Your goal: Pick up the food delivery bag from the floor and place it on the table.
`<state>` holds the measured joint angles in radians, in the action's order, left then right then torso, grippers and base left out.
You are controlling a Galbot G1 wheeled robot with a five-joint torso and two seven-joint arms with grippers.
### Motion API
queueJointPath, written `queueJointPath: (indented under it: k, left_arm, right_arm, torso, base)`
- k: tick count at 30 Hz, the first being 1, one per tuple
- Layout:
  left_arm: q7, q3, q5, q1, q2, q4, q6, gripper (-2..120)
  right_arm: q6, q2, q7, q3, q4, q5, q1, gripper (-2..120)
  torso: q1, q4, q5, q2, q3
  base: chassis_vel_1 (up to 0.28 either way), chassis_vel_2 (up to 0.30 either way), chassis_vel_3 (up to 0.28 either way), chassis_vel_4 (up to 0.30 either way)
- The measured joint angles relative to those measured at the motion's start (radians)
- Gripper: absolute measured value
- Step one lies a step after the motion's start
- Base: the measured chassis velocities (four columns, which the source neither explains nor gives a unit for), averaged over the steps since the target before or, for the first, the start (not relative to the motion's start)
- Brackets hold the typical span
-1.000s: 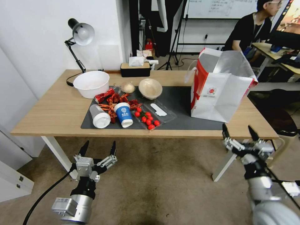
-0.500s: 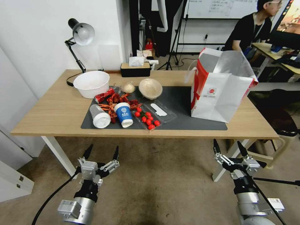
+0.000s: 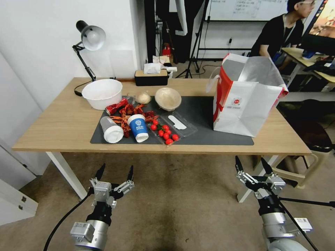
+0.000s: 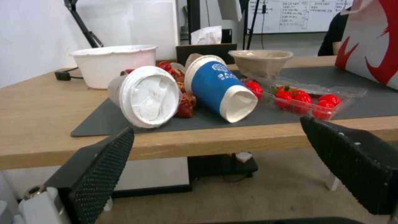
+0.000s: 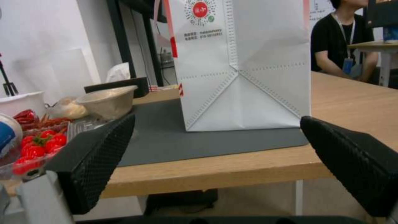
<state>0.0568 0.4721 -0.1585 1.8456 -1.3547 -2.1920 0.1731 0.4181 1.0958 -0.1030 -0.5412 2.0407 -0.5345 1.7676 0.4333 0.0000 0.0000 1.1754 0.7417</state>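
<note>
Lowered since a second ago: both end effectors, the right one dropping from the table's front edge to below it.

Right end effector (image 3: 253, 166): released, fingers spread, empty, over the floor (image 3: 181, 205) in front of the table's right front leg.
Left end effector (image 3: 116, 173): released, empty, over the floor below the front edge, left of centre.
Bag (image 3: 244, 97): upright, mouth open, on the table (image 3: 56, 122) toward its right end, its base partly on the right end of the mat (image 3: 206, 120).
Mat's left half: blue cup (image 3: 138, 128) lying on its side, tomatoes (image 3: 163, 132) in a clear tray.
</note>
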Motion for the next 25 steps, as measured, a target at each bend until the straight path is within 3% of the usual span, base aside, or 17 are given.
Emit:
queueJointPath:
  k: [25]
  left_arm:
    - [-0.001, 0.001, -0.001, 0.001, 0.000, 0.000, -0.001, 100]
  right_arm:
    - [-0.002, -0.001, 0.000, -0.002, 0.002, -0.002, 0.000, 100]
  torso:
    - [0.000, 0.0000, 0.0000, 0.000, 0.000]
  base:
    - [0.000, 0.000, 0.000, 0.000]
